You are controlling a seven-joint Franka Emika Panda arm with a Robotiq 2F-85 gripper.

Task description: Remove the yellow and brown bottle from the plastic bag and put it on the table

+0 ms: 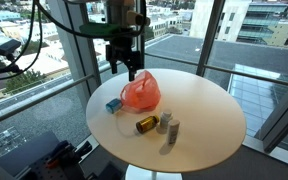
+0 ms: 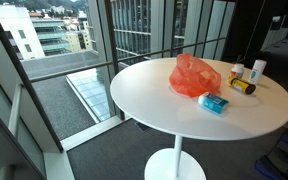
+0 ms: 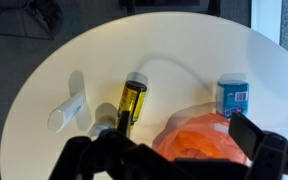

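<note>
So from what I can see, the yellow and brown bottle (image 1: 145, 124) is already out. It's lying on its side on the round white table (image 1: 204, 110), just beside the orange plastic bag (image 1: 140, 92) and not touching it. The wrist view shows it clearest: bottle (image 3: 133, 103) flat on the tabletop, a small white bottle (image 3: 67, 112) off to 1 side, a blue box (image 3: 233, 96) on the other side, near the bag (image 3: 199, 135).

The gripper (image 1: 131, 72) hangs right over the bag with its jaws spread wide and nothing between them; in the wrist view they straddle the bag's top (image 3: 181, 150).

My read: the pull-out and set-down look done, so this is the tail end. All the next move needs is to lift straight up and away without snagging the crinkly plastic or bumping the bottle, which could roll.
</note>
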